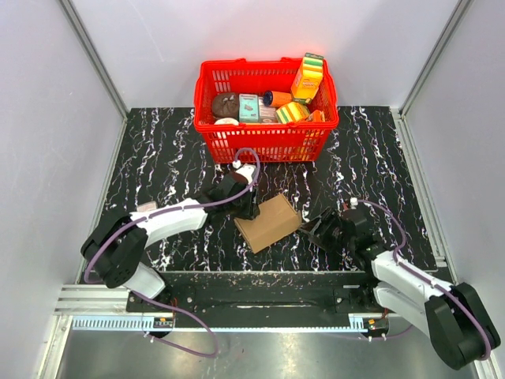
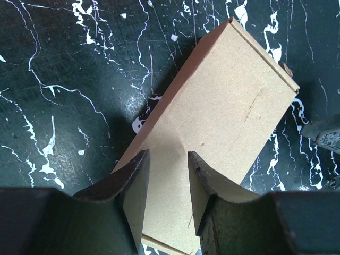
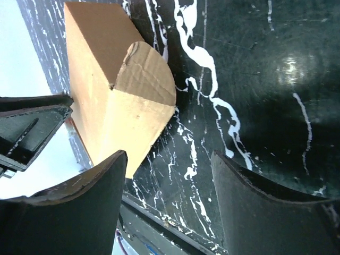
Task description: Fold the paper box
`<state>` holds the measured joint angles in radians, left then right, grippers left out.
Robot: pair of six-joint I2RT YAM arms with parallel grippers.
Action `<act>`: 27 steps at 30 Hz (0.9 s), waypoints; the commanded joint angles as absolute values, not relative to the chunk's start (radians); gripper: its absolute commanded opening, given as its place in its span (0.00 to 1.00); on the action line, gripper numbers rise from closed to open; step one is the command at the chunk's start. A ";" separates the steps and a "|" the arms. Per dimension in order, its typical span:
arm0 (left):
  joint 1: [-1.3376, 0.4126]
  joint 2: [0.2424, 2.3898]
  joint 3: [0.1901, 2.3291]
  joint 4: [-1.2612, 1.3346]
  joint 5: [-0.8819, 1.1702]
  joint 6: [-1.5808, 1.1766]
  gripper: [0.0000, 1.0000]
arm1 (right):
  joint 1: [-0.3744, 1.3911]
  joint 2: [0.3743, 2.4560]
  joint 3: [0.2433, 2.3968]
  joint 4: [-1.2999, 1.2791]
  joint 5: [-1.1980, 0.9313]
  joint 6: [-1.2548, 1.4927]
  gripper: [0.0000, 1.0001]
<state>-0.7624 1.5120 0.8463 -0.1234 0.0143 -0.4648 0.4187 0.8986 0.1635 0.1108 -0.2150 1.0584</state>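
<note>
Black marble table (image 1: 158,150): paper box (image 1: 268,222) mid-table, between arms. Left gripper (image 2: 167,159) part-spread, grasping nothing, fingers (image 2: 133,186) on its top; pin firmly. Right gripper (image 3: 170,180) released, beside rounded end flap (image 3: 146,74); tuck squarely inward.

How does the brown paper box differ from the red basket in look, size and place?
The paper box is plain brown cardboard; the basket is red plastic mesh. The paper box is small and flat; the basket is larger, deeper and holds colourful packages. The paper box lies toward the near edge; the basket stands at the far edge. Both rest on the black table.
</note>
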 commanded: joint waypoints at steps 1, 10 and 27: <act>-0.776 1.486 0.787 -0.092 0.009 -0.532 0.39 | 0.416 0.940 0.160 0.274 -0.300 1.127 0.72; -0.779 1.428 0.753 -0.081 0.002 -0.540 0.40 | 0.416 1.014 0.107 0.399 -0.339 1.163 0.73; -0.805 1.296 0.664 -0.227 -0.086 -0.726 0.40 | 0.440 1.173 0.112 0.555 -0.374 1.175 0.74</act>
